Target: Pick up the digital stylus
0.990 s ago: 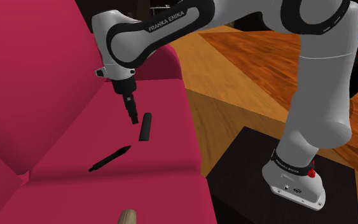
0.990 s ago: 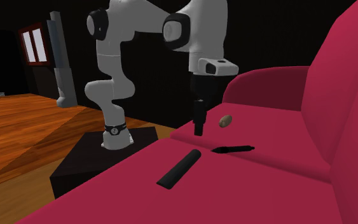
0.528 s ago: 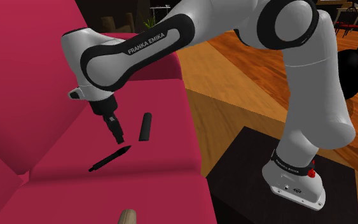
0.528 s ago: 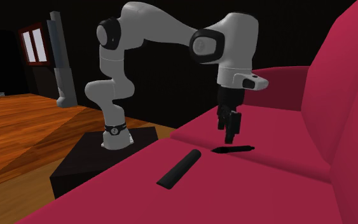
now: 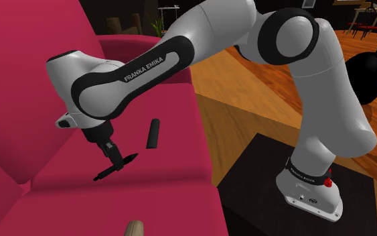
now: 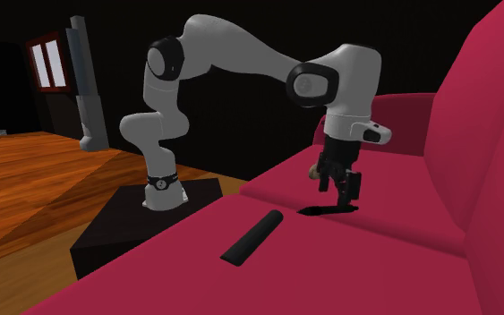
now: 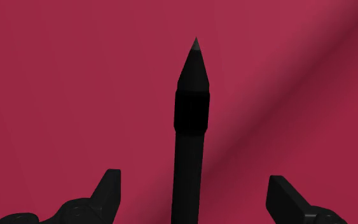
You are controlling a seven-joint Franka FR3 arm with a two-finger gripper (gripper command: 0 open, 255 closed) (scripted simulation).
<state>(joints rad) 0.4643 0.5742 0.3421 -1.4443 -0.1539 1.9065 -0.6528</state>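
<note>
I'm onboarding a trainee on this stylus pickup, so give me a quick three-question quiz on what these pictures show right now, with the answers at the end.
1. True or false: the gripper has shut on the black stylus.
2. What does the stylus lie on? A) a glass table B) the red sofa seat C) a kitchen counter
3. Fill in: in the wrist view the stylus lies ____ the gripper's two fingers, touching neither.
Key: 1 false, the fingers stand apart. 2 B. 3 between.
</note>
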